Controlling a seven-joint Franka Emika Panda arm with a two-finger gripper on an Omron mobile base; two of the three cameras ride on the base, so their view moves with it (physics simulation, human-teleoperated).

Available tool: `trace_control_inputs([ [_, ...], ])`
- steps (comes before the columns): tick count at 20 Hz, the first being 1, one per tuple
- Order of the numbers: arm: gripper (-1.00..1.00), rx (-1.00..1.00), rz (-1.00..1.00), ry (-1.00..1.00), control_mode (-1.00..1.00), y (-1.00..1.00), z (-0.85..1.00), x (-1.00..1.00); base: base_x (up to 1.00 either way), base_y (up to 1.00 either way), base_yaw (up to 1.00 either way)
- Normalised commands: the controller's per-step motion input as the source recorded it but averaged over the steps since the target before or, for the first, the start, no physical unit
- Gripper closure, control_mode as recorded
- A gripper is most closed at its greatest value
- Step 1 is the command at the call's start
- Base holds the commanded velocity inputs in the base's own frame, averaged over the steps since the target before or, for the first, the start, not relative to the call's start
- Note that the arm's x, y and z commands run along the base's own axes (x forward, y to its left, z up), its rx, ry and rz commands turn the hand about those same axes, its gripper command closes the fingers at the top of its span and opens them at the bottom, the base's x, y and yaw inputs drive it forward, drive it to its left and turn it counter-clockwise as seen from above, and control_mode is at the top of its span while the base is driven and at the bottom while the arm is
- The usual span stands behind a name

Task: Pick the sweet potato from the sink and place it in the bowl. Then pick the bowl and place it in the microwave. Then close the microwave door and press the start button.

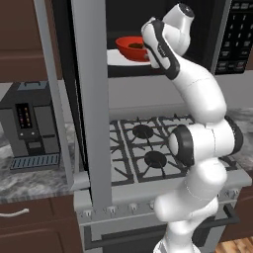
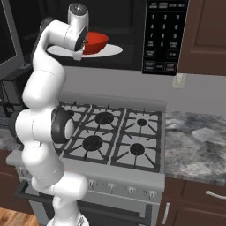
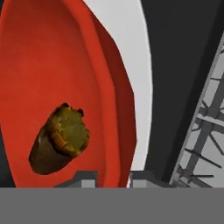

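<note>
1. Red bowl (image 1: 129,48) sitting on the white turntable plate (image 2: 112,50) inside the microwave (image 1: 207,29), door (image 1: 91,99) swung wide open.
2. Sweet potato (image 3: 59,145) lying in the bowl.
3. Gripper (image 3: 113,177) right at the bowl's rim, fingertips (image 3: 85,178) either side of the wall, narrow gap; can't tell if actually clamped.
4. Gas stove (image 2: 110,137) underneath, coffee machine (image 1: 29,126) off left.

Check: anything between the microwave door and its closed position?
Yes. The arm reaches through the microwave opening to the bowl on the turntable, in the open microwave door's swing path.
</note>
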Motion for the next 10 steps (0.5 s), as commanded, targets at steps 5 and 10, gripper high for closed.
trace_control_inputs([
  [5, -1.0, 0.0, 0.01, -0.08, -1.0, -0.01, -0.12, -0.34, 0.0, 0.0, 0.0],
  [10, -1.0, 0.05, 0.0, -0.15, -1.0, -0.26, 0.0, -0.99, 0.0, 0.0, 0.0],
])
